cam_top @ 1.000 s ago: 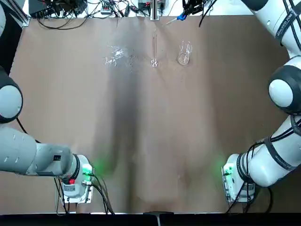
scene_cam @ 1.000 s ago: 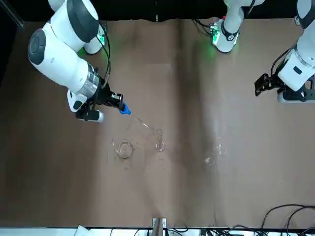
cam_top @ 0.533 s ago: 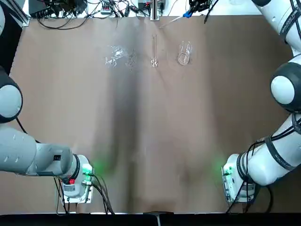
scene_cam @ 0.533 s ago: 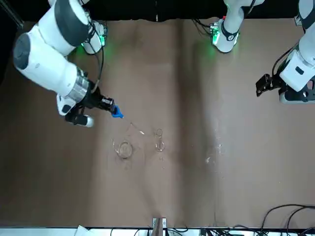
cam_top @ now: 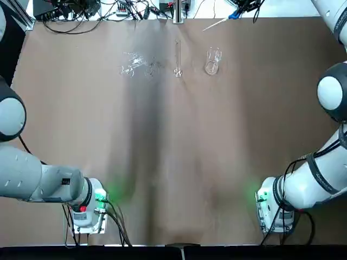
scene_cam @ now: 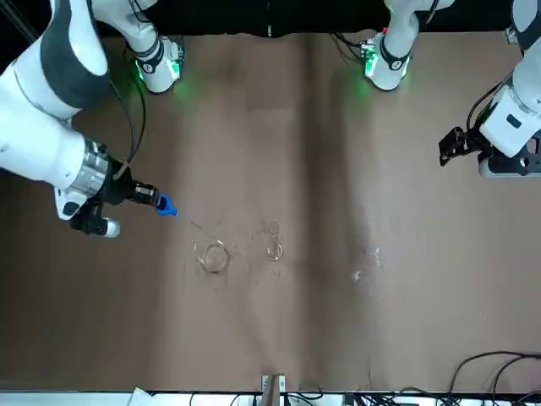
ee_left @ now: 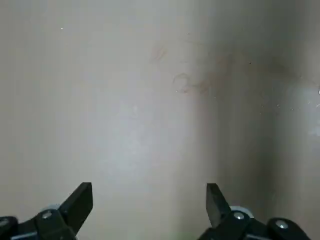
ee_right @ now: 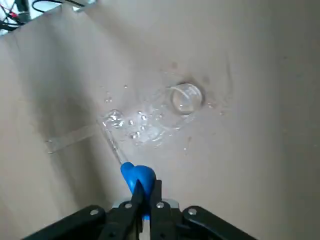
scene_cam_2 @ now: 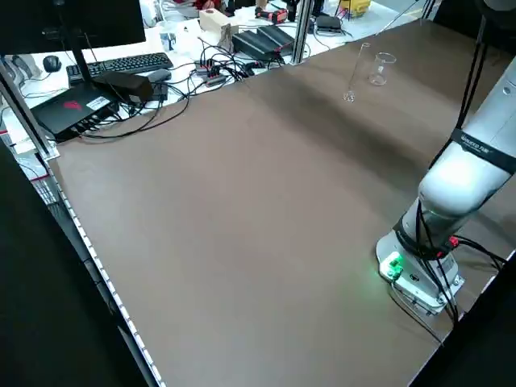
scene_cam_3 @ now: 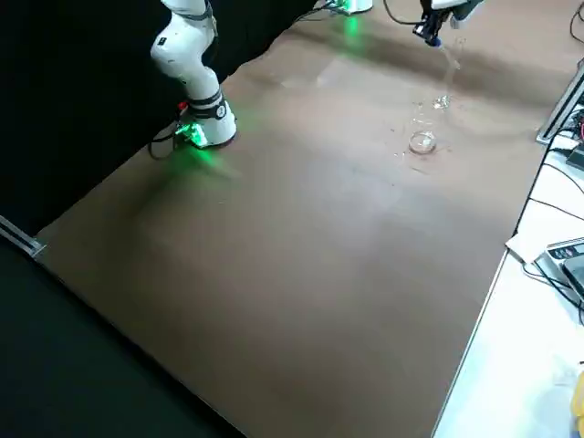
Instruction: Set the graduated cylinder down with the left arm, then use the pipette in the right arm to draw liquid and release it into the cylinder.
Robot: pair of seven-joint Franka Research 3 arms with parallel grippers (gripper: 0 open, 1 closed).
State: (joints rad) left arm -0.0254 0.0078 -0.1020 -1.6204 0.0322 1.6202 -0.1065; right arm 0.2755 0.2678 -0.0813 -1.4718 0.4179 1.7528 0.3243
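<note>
My right hand (ee_right: 149, 189) grips the pipette's blue bulb (ee_right: 139, 176). The graduated cylinder (cam_top: 178, 59) stands on the counter (cam_top: 179, 135) to its left — past the beaker (cam_top: 212, 60) — so delivery should run leftward. Left hand (ee_left: 150, 194): idle at left, spread.

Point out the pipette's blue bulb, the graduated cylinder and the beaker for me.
Pipette's blue bulb (ee_right: 139, 176): right wrist view, on the bulb's side, just ahead of the fingers.
Graduated cylinder (scene_cam_2: 349, 96): left side view, on its round foot.
Beaker (scene_cam_2: 377, 79): left side view, on its lower wall.
</note>
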